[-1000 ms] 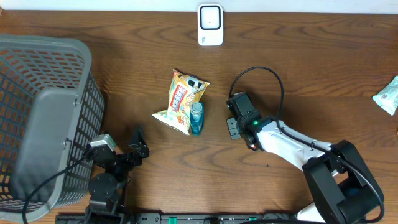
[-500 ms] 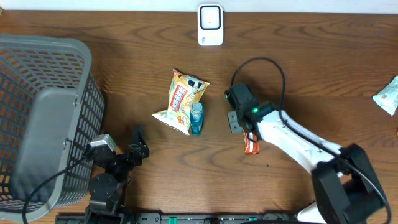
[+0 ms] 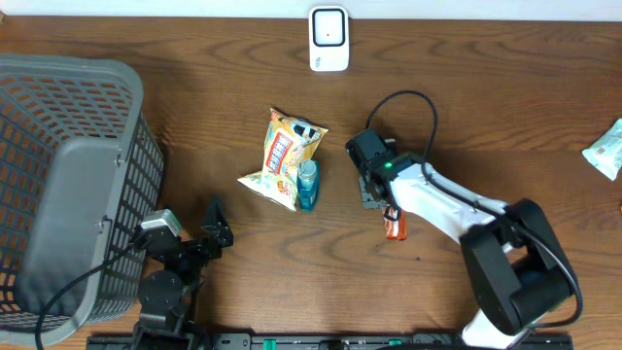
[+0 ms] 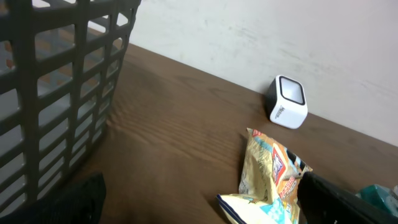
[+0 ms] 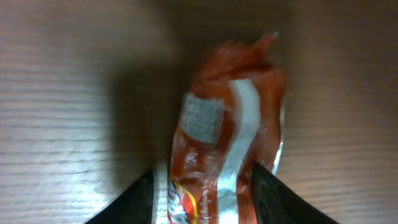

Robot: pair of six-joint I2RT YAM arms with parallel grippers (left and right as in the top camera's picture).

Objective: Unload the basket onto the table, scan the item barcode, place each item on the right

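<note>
- The grey basket (image 3: 68, 185) fills the left end of the table (image 3: 194, 97). The scan does not involve it, so you have nothing to do there.
- Your left gripper (image 3: 216, 224) is held well up beside the basket, jaws spread wide with nothing between them. I see little risk from it unless you swing it toward the middle, where it would crowd the other arm.
- The yellow snack bag (image 3: 287, 156) lies in the middle of the table, with the blue bottle (image 3: 307, 185) touching its right edge. A low sweep toward the far edge could clip the bottle and send it rolling, or drag the bag along.
- The scanner (image 3: 328, 39) stands at the far edge, well apart from the item. The code must end up facing its window. If you present the packet turned the wrong way, it likely won't read.
- Your right gripper (image 5: 205, 171) is down at the table just right of the bottle, with a finger on either side of the item's far end. I cannot tell whether it is pinching the item or only flanking it, so check before you lift.
- The red packet (image 3: 394, 227), the item to scan, lies flat on the wood, partly under the right arm.
  - It looks like crinkly foil, so a shallow pinch could slip, or the packet could fold as it rises.
  - The pale patch (image 5: 202, 118) on its face may be the code, but it is too blurred to say.
  - A crease across that patch, or a finger over it, would spoil the read.
- The pale-green packet (image 3: 604, 148) at the right edge is well apart and no hazard.
</note>
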